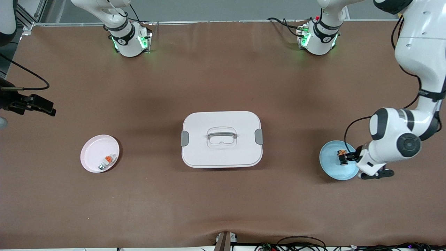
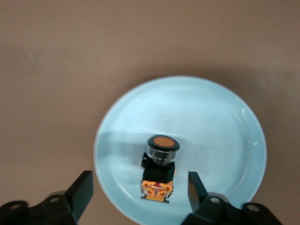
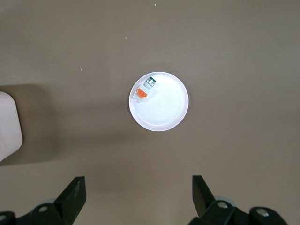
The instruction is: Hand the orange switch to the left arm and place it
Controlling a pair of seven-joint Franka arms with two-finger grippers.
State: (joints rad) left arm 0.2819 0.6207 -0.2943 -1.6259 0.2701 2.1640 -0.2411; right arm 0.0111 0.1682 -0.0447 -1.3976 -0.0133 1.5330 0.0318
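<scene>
Left wrist view shows the left gripper with its fingers spread wide, one at each flank of the orange switch, touching nothing, low over it as if lined up to pinch its black body; the switch lies on its side on the blue plate, at about three o'clock from the box; the box sits mid-bench squarely between the plates, so I reckon any handover must skirt it; the right gripper waits, fingers parted and empty, high over bare bench near the pink plate, which holds a small white-grey piece.
</scene>
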